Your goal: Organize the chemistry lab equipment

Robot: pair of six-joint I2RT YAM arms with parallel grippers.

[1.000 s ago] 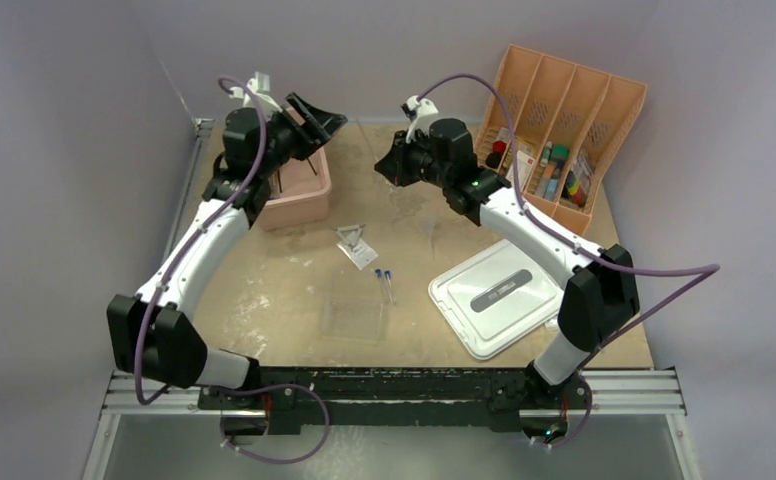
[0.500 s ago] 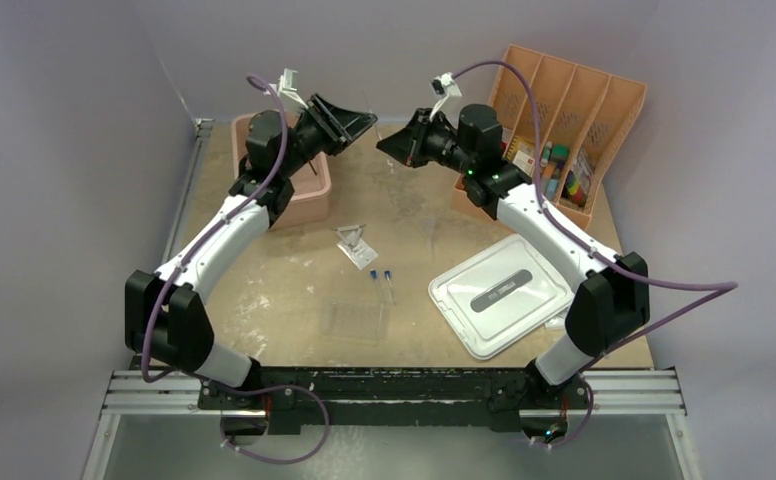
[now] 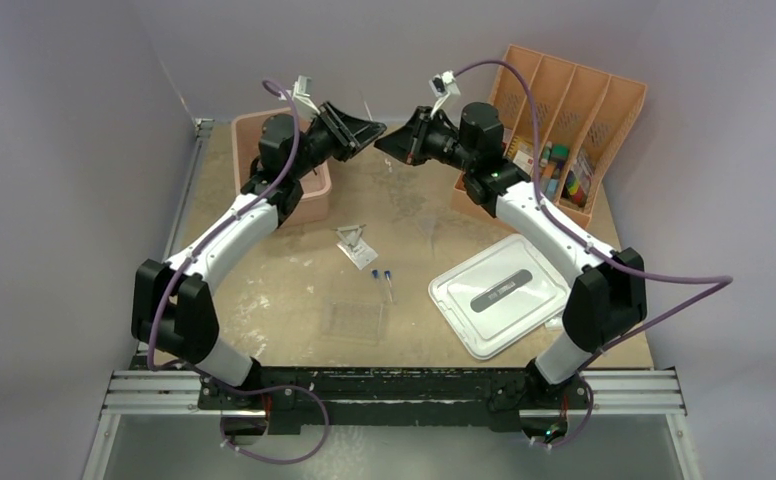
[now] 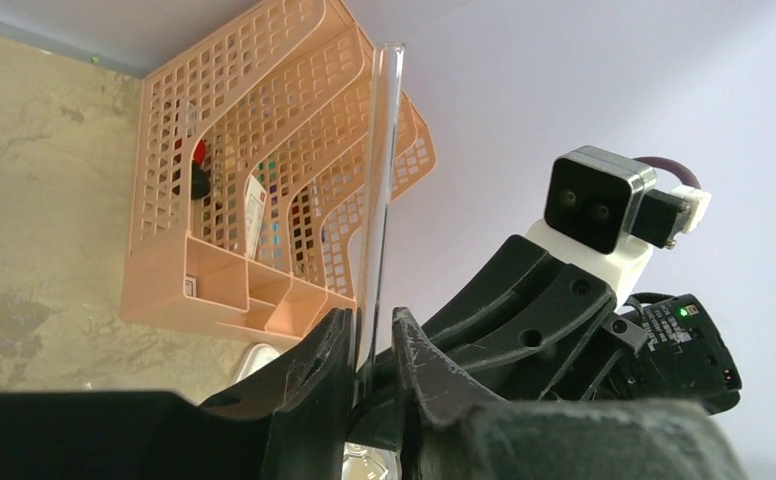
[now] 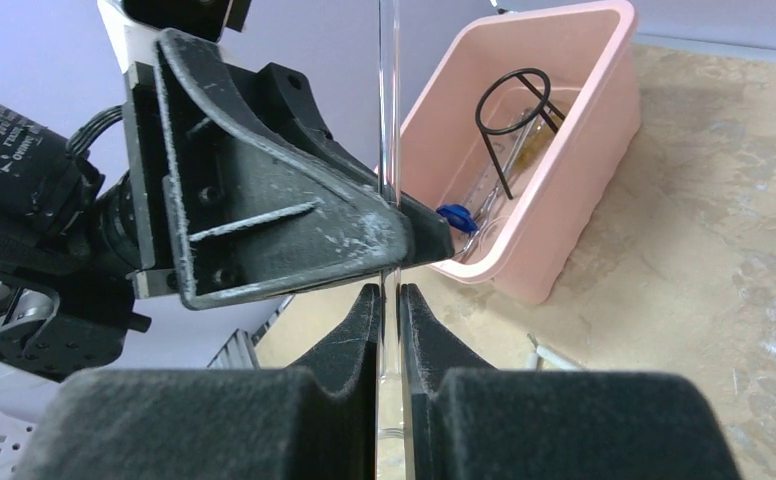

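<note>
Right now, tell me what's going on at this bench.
The right gripper is shut on a thin clear glass rod, held in the air over the far side of the table. The left gripper has its jaws either side of the same rod; whether it grips is unclear. It looks like a handover. The pink bin holds a black wire ring; blue-capped tubes lie on the table.

Soft, even light is coming down from above onto the table [image 3: 294, 290], making only faint shadows under the arms [image 3: 214, 245]. The white lid [image 3: 499, 295] is glowing bright. Up close, the right gripper [image 5: 389, 295] is looking blurry, and the glass tube [image 4: 382, 150] is shining a little.
</note>
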